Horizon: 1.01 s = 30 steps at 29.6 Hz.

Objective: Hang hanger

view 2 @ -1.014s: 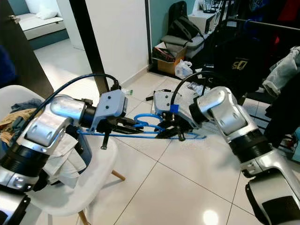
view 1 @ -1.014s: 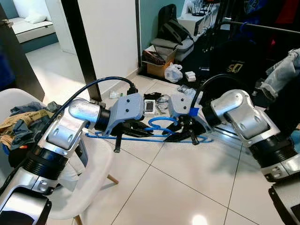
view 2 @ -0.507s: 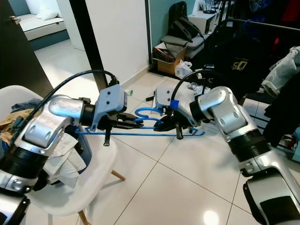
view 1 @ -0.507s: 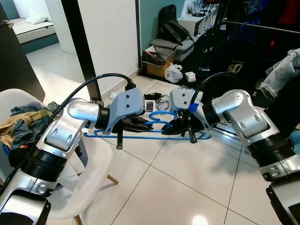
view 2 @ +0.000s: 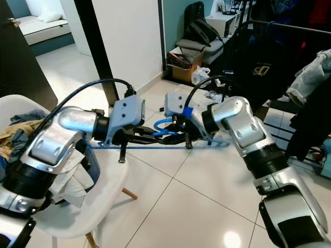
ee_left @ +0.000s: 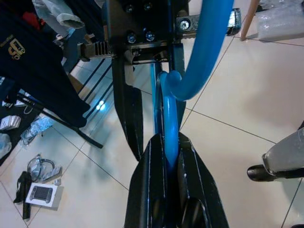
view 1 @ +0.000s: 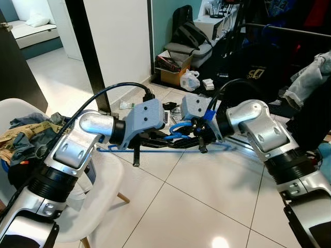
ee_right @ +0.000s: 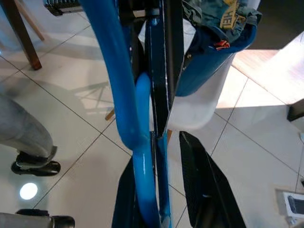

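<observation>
About as high as before: blue hanger [view 1: 178, 135], level above floor [view 1: 207, 206]. Left pincer [ee_left: 167, 156] clamped on its neck; right pincer [ee_right: 164, 156] spread open beside it.

One blue hanger [view 1: 178, 146], two tools, one white chair [view 1: 98, 181], one clothes rail [view 1: 287, 30].
</observation>
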{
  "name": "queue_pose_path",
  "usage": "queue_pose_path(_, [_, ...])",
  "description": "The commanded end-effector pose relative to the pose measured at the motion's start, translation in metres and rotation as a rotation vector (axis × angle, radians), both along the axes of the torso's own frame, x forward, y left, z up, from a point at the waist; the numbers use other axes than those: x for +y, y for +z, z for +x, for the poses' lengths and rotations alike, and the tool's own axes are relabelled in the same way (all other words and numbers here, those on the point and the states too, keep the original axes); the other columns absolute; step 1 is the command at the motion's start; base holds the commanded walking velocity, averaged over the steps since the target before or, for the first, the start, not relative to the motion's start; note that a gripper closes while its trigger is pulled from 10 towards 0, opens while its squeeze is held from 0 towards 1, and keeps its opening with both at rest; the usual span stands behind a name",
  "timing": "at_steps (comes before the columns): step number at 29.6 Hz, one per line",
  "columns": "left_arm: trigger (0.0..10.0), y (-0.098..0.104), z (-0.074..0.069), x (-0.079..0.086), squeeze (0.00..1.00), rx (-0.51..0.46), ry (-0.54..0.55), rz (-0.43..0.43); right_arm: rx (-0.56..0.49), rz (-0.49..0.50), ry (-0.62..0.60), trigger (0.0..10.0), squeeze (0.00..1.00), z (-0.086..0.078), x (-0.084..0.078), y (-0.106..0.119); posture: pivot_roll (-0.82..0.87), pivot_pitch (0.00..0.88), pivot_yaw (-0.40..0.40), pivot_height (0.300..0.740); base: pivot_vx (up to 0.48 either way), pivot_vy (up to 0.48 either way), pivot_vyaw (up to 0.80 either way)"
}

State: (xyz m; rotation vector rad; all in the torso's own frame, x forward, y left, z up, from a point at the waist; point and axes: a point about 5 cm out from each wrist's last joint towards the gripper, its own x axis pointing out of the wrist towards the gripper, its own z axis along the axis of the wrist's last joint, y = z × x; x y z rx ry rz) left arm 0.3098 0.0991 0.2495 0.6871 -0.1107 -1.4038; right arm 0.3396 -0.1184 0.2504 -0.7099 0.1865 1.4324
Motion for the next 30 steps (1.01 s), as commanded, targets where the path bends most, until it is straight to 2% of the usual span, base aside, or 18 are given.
queue_pose_path(1, [10.0,0.000,-0.008,-0.010,0.00,0.000,-0.073,-0.006,-0.025,-0.001,0.013,10.0,0.00,0.000,0.005,0.004,-0.06,0.000,0.014,0.740,0.000,0.000,0.00])
queue_pose_path(8, [10.0,0.000,-0.009,-0.011,0.00,-0.001,-0.074,-0.010,-0.002,-0.021,0.038,10.0,0.00,-0.003,0.005,0.001,-0.06,0.000,0.015,0.740,0.000,0.000,0.00])
queue_pose_path(11, [10.0,-0.001,-0.008,-0.009,0.00,-0.003,-0.067,0.000,-0.012,-0.112,0.019,10.0,0.00,-0.002,-0.003,-0.006,-0.06,0.000,0.013,0.740,0.000,0.000,0.00])
queue_pose_path(18, [10.0,-0.003,-0.008,-0.007,0.00,-0.004,-0.063,0.010,-0.031,-0.191,-0.023,10.0,0.00,0.003,-0.011,-0.008,-0.06,0.000,0.012,0.740,0.000,0.000,0.00])
queue_pose_path(30, [10.0,-0.004,-0.008,-0.006,0.00,-0.006,-0.058,0.017,-0.045,-0.223,-0.074,10.0,0.00,0.007,-0.016,-0.008,-0.06,0.000,0.011,0.740,0.000,0.000,0.00])
